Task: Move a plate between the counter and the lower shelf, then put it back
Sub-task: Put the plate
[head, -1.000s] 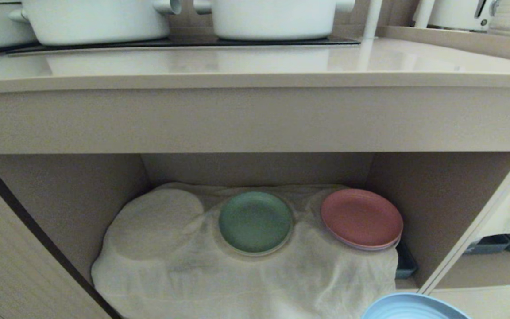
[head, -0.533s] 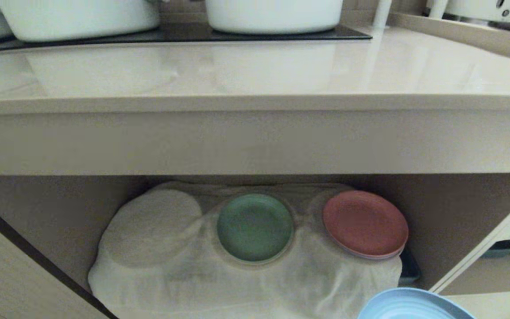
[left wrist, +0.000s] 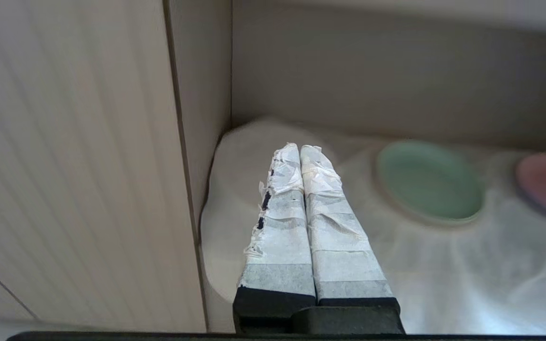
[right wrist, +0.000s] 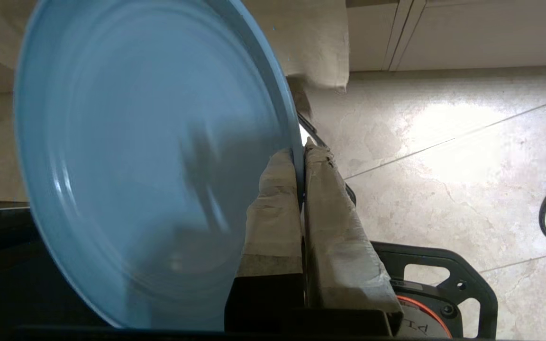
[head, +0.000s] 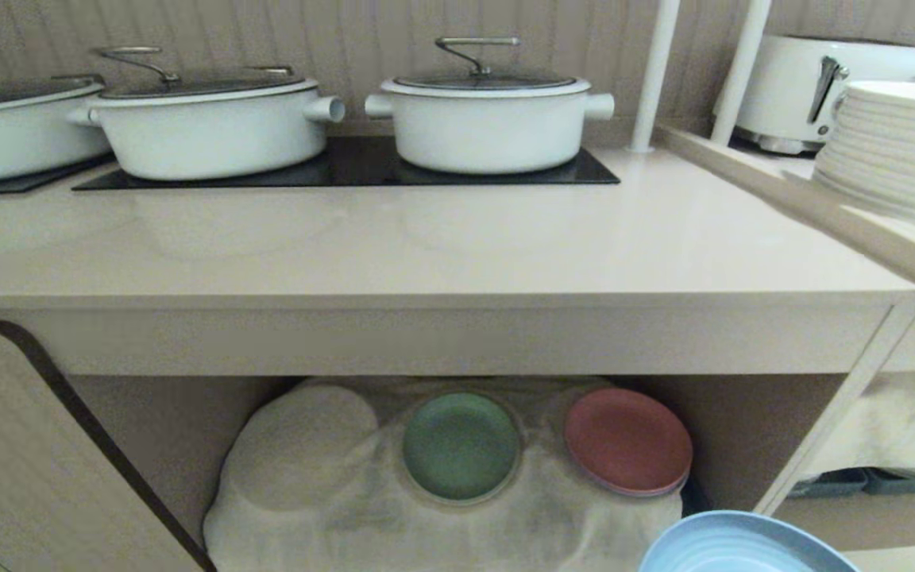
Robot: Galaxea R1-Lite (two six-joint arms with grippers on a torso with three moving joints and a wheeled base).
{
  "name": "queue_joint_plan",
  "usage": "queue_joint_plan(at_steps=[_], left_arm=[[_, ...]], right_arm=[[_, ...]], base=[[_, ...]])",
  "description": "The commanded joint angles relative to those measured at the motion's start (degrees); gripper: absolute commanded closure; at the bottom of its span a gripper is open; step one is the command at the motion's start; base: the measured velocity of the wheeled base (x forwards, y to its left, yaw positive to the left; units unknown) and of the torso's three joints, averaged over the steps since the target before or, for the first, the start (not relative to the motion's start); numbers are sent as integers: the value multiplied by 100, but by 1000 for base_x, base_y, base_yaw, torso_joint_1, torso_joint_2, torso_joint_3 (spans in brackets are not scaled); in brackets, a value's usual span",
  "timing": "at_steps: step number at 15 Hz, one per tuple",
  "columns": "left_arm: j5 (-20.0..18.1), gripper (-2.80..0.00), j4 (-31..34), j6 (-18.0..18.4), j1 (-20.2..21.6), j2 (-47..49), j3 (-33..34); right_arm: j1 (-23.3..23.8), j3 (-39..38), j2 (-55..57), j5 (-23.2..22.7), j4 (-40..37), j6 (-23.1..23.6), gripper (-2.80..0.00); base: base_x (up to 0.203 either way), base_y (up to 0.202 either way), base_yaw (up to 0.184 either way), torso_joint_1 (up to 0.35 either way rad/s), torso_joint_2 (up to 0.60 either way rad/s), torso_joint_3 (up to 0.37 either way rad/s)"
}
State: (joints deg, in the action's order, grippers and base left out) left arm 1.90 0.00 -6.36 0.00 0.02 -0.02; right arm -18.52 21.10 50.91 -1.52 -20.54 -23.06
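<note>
So the light-blue plate (right wrist: pixel 150 156) is off the lower shelf (head: pixel 306 485) and pinched by its raised rim in the right hand (right wrist: pixel 301 156), low in front of the cubby; I'd say setting it on the bench (head: pixel 442 246) is what's left. It's glossy with faint concentric rings, while the shelf's wrinkly white cloth has an empty round dent beside the green plate (head: pixel 461 446) and pink plate (head: pixel 628 441), and the left hand (left wrist: pixel 300 150) hangs pressed shut, holding nothing.

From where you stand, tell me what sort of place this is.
Most likely a kitchen, perhaps a catering one: lidded white pots on a black cooktop set in a beige counter, plus stacked white plates.
</note>
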Motion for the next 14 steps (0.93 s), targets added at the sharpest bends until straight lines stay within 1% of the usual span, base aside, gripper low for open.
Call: queue_joint_plan(at_steps=[1,3,6,14], left_arm=[[3,0,0,-5,0,-2,2],[3,0,0,-5,0,-2,0],[3,0,0,-5,0,-2,-4],[3,0,0,-5,0,-2,0]], right_arm=[[-3,9,16,-6,-3,-14,0],[-3,34,16,-6,-3,-14,0],[-3,50,16,-15,-3,-14,0],[-3,96,11,-23,-3,-14,0]], base=[[0,0,0,66,-477,-217],[0,0,0,258,-485,-228],[0,0,0,402,-494,-246],[0,0,0,277,-523,-255]])
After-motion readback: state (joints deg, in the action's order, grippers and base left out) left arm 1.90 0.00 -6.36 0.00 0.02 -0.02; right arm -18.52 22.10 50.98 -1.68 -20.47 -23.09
